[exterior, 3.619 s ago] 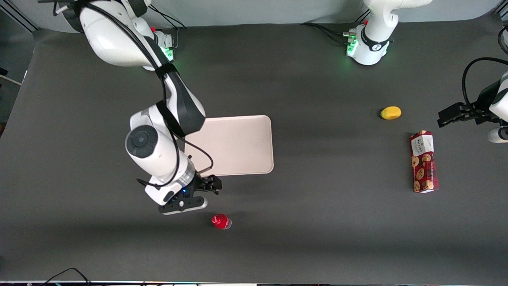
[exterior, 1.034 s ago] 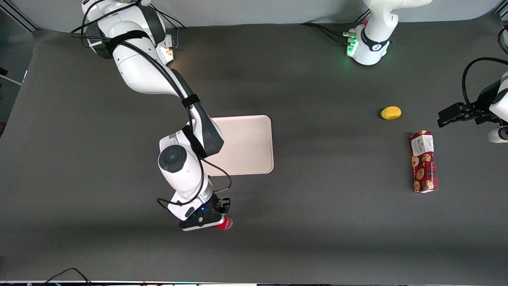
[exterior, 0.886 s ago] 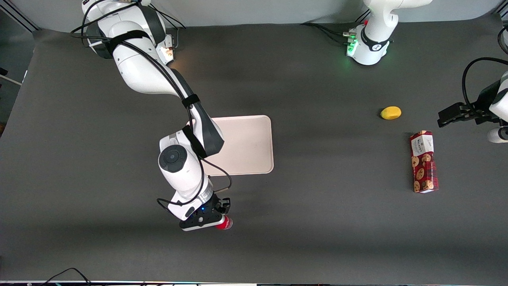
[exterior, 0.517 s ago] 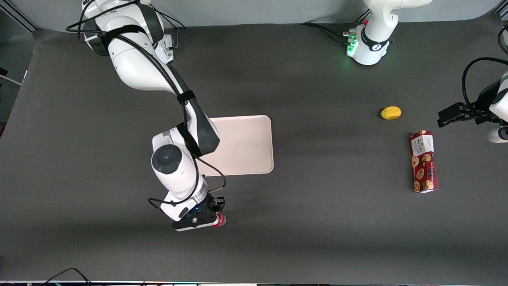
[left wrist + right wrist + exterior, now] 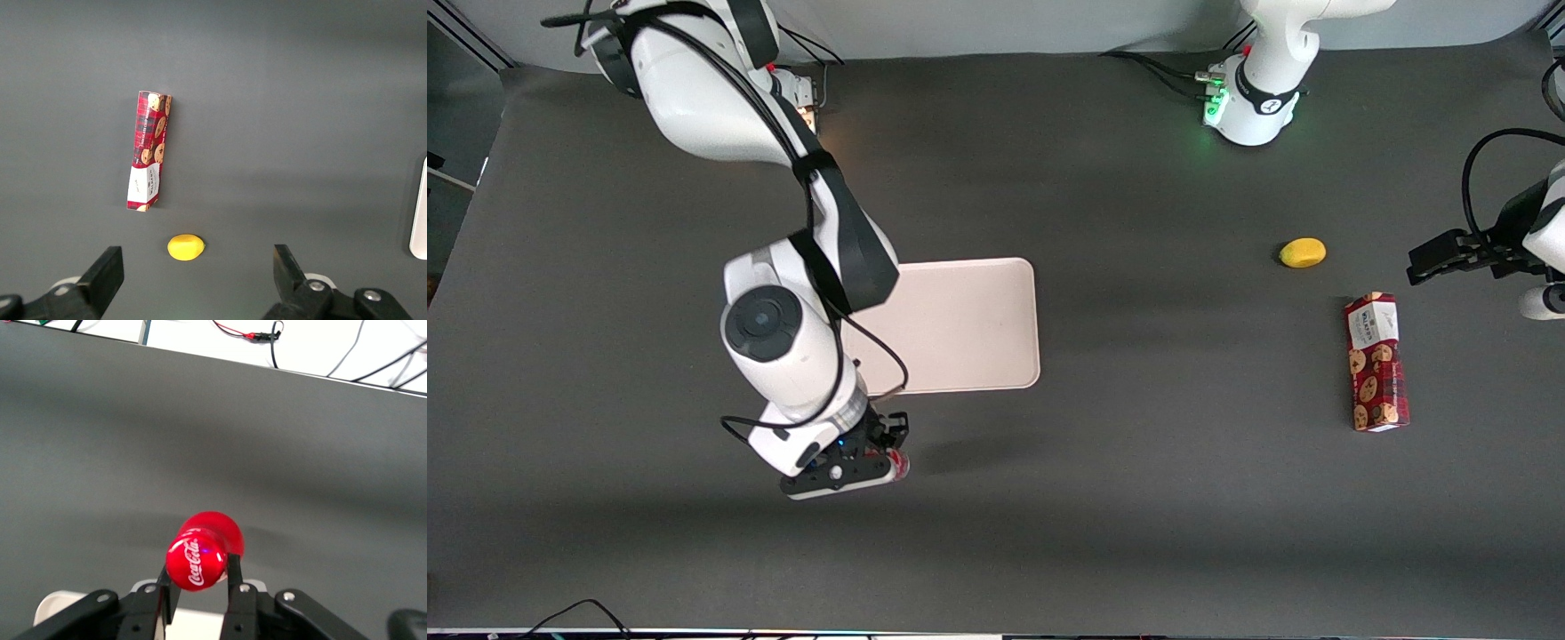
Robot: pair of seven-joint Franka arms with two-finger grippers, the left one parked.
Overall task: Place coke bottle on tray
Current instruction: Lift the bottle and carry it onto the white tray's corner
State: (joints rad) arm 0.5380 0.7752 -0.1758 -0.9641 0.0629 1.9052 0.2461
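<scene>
A: From the front, what sits in the tray [image 5: 978,320]?

B: Nothing shows on its visible cream surface; the working arm covers one end. The gripper [image 5: 871,468] hangs nearer the camera than the tray, clamped on the coke bottle [image 5: 898,464], above the dark table [image 5: 1138,498]. The lemon [image 5: 1303,252] and cookie box [image 5: 1376,363] lie well apart from the tray, toward the parked arm's end.

A: And the left wrist camera?

B: The cookie box [image 5: 148,151] lies flat, the lemon [image 5: 185,247] near its white end, and the tray [image 5: 420,213] shows only an edge.

A: The right wrist camera?

B: The fingers [image 5: 233,577] pinch the coke bottle [image 5: 200,557] just below its red cap, above the table [image 5: 200,433]; cables lie on a white floor past the table's edge.
</scene>
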